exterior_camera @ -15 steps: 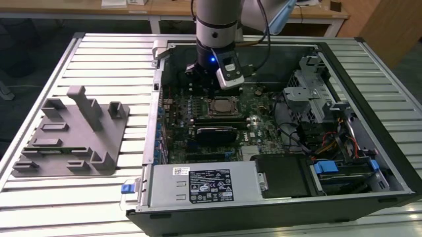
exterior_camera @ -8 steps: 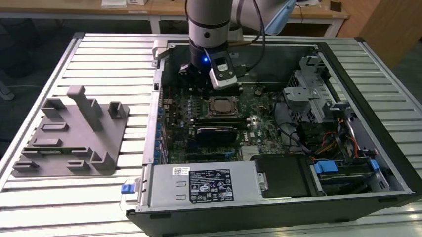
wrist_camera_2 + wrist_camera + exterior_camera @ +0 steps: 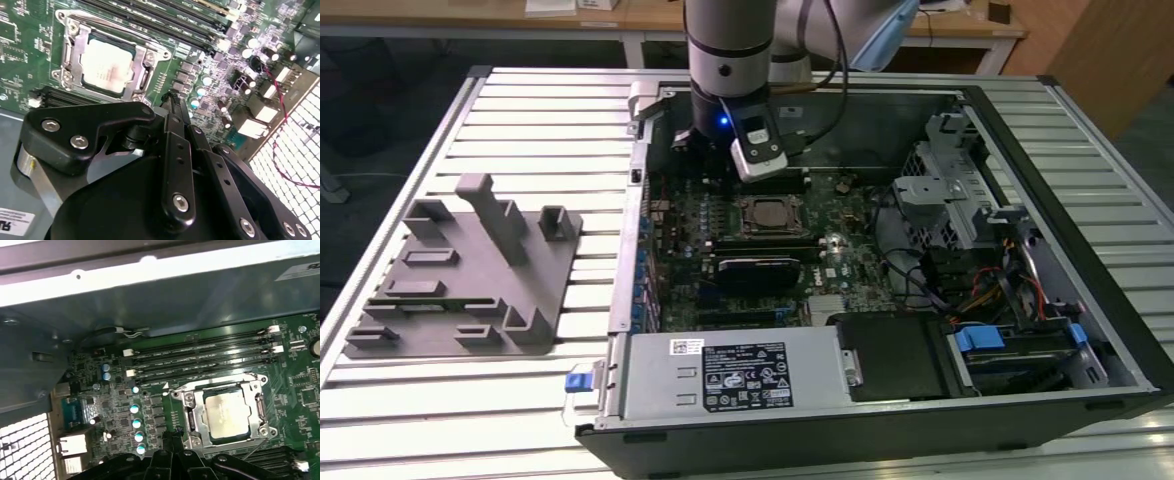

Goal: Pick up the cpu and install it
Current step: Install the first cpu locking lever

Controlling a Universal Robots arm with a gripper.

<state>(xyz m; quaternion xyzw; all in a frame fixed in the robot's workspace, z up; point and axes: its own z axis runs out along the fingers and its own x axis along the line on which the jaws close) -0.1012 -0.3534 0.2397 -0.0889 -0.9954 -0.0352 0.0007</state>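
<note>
Bulk of the gripper (image 3: 168,98) is hiding the motherboard (image 3: 15,60) beside the socket (image 3: 69,31). Its fingers (image 3: 172,125) are pressing together empty, just beside the seated cpu (image 3: 107,67).

On the counter (image 3: 520,110), the fixture (image 3: 460,270) lies to the exterior view's left of the computer case (image 3: 1014,110), inside which the cpu (image 3: 766,215) sits in the motherboard's (image 3: 674,225) socket (image 3: 191,412).

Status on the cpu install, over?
Gripper shut, empty, hovering beside the socket. Cpu lying in the socket. Nothing on top of it.
</note>
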